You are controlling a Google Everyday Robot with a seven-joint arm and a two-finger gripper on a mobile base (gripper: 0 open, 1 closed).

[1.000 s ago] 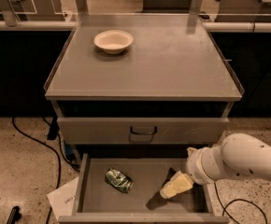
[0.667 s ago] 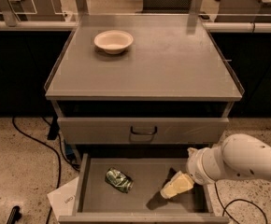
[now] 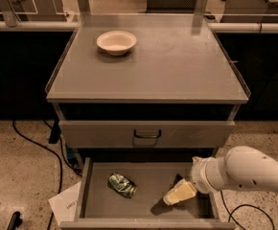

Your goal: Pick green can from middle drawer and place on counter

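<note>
Lab rm, speckled floor (image 3: 19,176), black cables (image 3: 38,145): the matte grey counter (image 3: 177,66), roughly square w/ thin raised edges, carries a round cream bowl (image 3: 116,42) near its back-left corner, above a drawer front (image 3: 187,134) w/ dark handle. Below, the middle drawer (image 3: 148,176) stands pulled out, the dented, shiny green can (image 3: 122,185) lying left of centre on its flat floor, markings unreadable, as is the print on a white sheet (image 3: 67,204) beside it. My gripper (image 3: 179,193), cream & tapered on a smooth white arm (image 3: 249,174), hangs low in the drawer's right half, apart from the can; spread or closed, can't tell.
</note>
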